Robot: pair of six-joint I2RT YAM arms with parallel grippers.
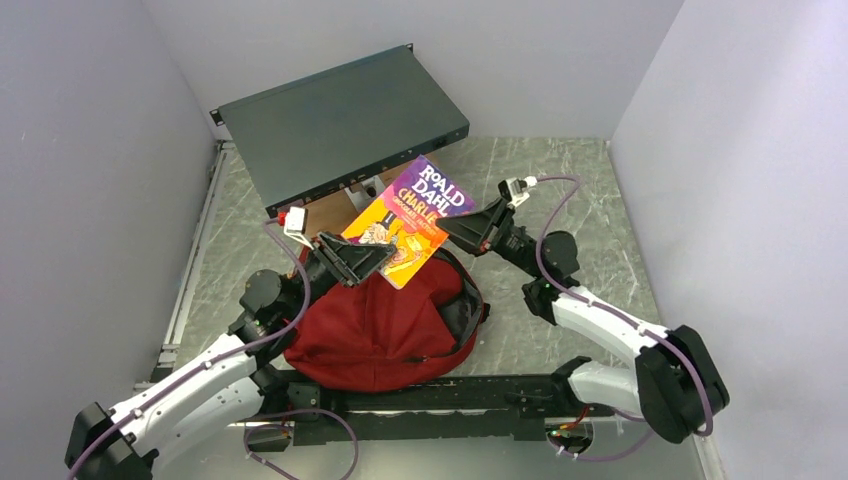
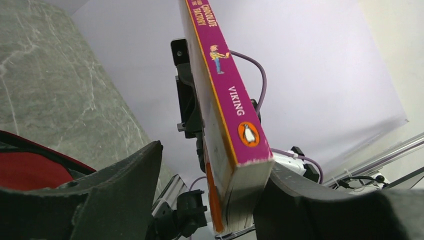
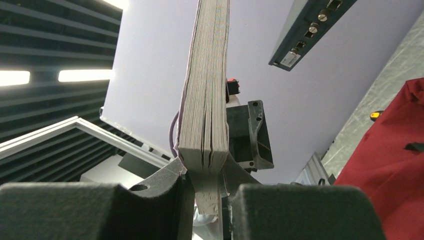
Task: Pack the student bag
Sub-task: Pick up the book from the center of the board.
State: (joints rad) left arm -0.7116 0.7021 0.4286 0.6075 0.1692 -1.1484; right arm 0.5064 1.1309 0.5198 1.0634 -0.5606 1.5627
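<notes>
the red student bag (image 1: 380, 335) lies in the lower middle of the frame. the book (image 1: 408, 215) is tilted just above it. the right gripper (image 3: 205, 172) is squeezed tight on the book's page edge. the left gripper (image 2: 214, 160) is part open around the spine: 1 finger (image 2: 310, 200) touches it, the other is apart.

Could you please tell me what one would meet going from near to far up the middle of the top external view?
black mounting rail → dark red backpack → Roald Dahl book → dark-grey rack unit
</notes>
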